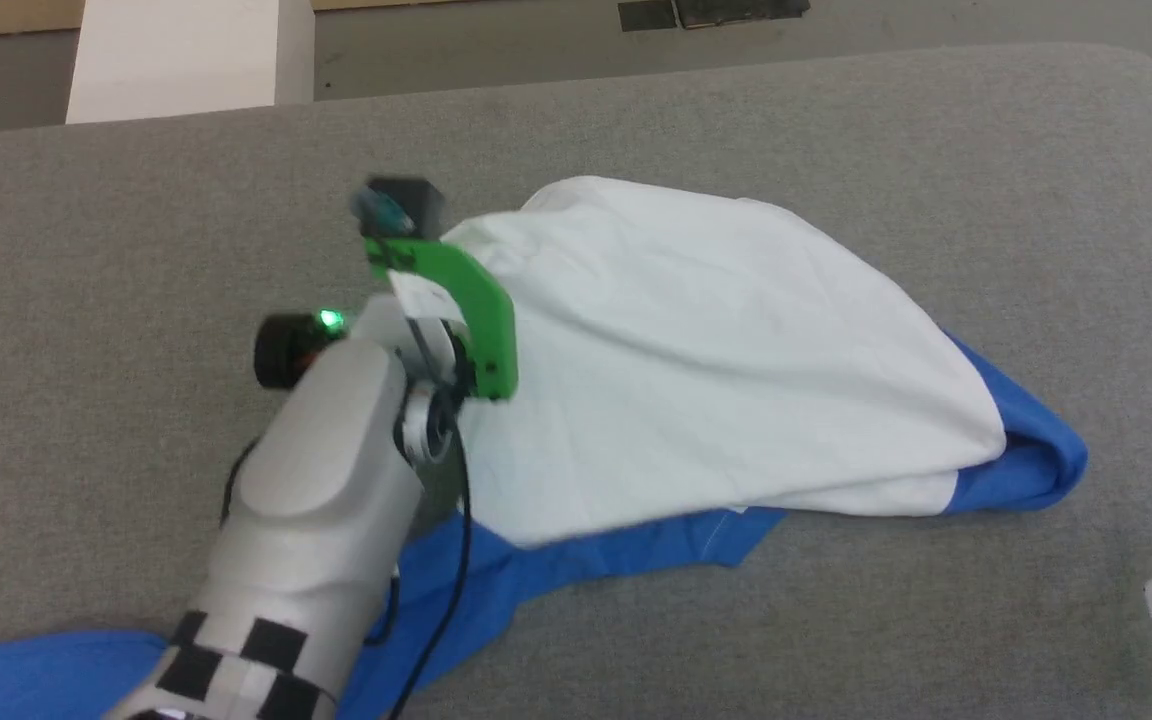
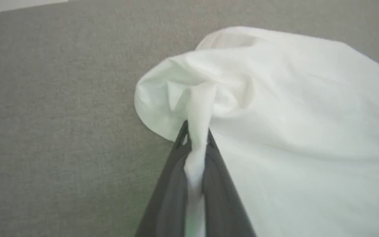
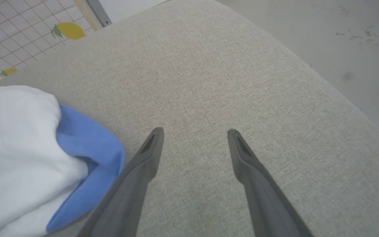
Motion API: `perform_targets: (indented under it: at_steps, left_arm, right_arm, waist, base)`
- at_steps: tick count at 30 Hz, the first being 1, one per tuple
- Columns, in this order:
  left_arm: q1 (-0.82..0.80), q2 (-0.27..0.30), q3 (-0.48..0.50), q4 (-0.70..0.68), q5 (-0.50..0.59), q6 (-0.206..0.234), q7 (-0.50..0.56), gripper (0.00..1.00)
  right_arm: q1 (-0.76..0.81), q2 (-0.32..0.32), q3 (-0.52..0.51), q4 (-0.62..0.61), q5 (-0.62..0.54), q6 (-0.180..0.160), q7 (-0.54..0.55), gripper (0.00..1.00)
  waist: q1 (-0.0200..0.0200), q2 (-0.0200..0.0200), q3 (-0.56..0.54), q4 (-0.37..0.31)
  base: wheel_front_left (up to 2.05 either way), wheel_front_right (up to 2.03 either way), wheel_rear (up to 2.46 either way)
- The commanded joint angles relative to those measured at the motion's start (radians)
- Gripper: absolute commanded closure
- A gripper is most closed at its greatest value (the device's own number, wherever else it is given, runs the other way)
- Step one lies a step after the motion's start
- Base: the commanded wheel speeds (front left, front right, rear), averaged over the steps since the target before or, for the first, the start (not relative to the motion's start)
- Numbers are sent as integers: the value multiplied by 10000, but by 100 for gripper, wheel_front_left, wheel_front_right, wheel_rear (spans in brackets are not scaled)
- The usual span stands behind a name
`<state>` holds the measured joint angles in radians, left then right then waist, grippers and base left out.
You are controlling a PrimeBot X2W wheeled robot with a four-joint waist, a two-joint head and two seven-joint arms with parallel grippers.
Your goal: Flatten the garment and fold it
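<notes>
I see the left tool (image 2: 196,131) pinched tight on a twisted white fold at the left edge of the garment (image 1: 716,350). The garment sits mid-desk (image 1: 136,220), bunched, with the white layer over the blue; blue cloth pokes out at the near side and the right. Right tool (image 3: 195,131) is spread wide with nothing in it, over bare desk just beside the blue corner. White block (image 1: 176,60) past the far edge is maybe a box; I can't tell what's in it.

The garment (image 1: 716,350) lies on the table (image 1: 836,130).
</notes>
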<state>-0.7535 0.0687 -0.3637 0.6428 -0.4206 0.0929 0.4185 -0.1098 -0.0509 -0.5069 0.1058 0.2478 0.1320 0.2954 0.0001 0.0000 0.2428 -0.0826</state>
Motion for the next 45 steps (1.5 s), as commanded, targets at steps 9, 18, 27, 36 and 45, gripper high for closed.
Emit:
perform_targets:
  at_steps: [9, 18, 27, 36, 45]
  left_arm:
    - [-1045, 1310, 1825, 29, -376, 968, -2190, 100]
    - [-258, 1257, 2359, -234, -1027, 272, -3871, 0]
    - [2678, 1686, 2246, -2860, 21, 652, -6482, 0]
    - [5013, 1226, 2080, -4944, 64, 1270, -6555, 0]
    - [5229, 1158, 1861, -5472, 87, 1360, -6429, 0]
  right_arm:
    - [-562, 6, 901, -81, 39, -13, -111, 0]
    - [-471, 6, 1404, -53, 28, -13, -76, 0]
    - [-1143, 6, 2935, -248, -283, -13, 1180, 0]
    - [-3294, -793, 3880, 1396, -1901, -13, 3578, 0]
    - [-3909, -1149, 3959, 2885, -2054, -13, 4271, 81]
  waist:
    - [-1, 0, 442, -51]
    - [-1, 0, -40, 603]
    - [-1, 0, -672, 1151]
    - [-1, 0, -314, 1928]
    - [-1, 0, -63, 2434]
  base:
    - [0, 0, 0]
    - [0, 0, 0]
    - [0, 0, 0]
    - [0, 0, 0]
    - [0, 0, 0]
